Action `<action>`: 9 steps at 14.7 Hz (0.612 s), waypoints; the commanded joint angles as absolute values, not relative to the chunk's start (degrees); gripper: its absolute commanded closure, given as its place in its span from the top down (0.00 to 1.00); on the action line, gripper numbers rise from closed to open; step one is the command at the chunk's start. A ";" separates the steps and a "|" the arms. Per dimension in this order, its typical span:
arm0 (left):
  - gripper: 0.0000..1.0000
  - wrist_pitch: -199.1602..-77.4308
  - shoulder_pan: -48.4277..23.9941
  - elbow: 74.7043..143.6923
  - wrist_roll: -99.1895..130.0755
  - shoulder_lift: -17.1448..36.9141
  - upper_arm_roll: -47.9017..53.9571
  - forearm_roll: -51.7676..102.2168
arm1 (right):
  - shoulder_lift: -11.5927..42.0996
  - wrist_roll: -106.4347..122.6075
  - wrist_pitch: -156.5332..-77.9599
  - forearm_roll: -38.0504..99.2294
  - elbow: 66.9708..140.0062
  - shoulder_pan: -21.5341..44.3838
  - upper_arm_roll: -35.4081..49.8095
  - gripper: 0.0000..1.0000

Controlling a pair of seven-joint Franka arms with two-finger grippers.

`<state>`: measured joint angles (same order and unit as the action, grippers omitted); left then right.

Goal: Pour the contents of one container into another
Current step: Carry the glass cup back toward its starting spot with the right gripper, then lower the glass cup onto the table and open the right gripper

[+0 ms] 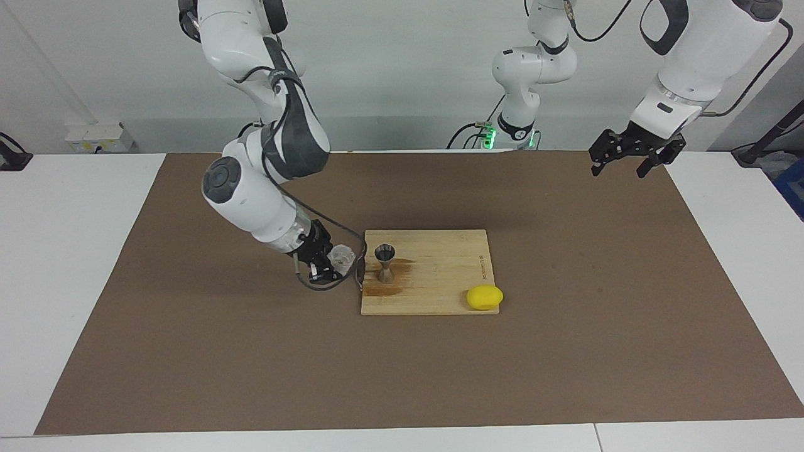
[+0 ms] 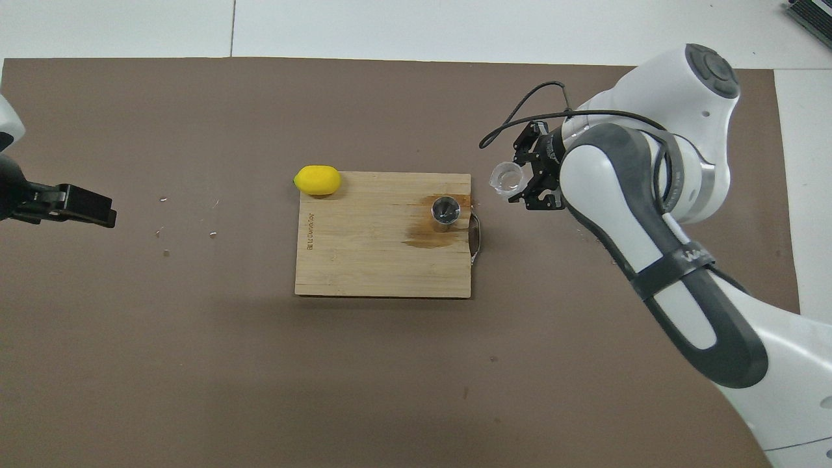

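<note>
Fingers of the right gripper (image 1: 331,262) were closed on the small clear cup (image 1: 342,255), which hung tilted over the brown mat (image 1: 188,351), just off the right arm's end of the wooden cutting board (image 1: 440,276); in the overhead view the cup's (image 2: 506,177) open mouth showed beside the gripper (image 2: 528,182). On the board stood the steel jigger (image 1: 384,262), upright, near the edge closest to the held cup and apart from it. Around its foot the wood bore a dark wet stain (image 2: 429,234). A metal handle (image 2: 476,237) ran along that edge of the board. At the board's corner toward the left arm lay a yellow lemon (image 1: 484,297). Over the mat's edge at its own end of the table, the left gripper (image 1: 628,158) waited, jaws spread wide and holding nothing.
</note>
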<state>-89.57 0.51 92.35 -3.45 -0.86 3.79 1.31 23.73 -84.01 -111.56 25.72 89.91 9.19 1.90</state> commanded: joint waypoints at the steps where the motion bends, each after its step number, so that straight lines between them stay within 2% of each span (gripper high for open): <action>1: 1.00 -89.21 1.14 93.43 -3.87 -1.93 4.22 0.70 | 18.64 -76.14 -115.48 32.33 99.99 4.85 2.46 0.00; 5: 1.00 -89.21 1.14 93.43 -3.78 -1.93 4.22 0.70 | 15.83 -66.12 -116.02 37.52 107.83 -1.92 2.55 0.00; 9: 1.00 -89.21 1.14 93.43 -3.87 -1.93 4.22 0.70 | 16.87 -58.73 -115.93 42.17 110.56 -5.79 2.46 0.00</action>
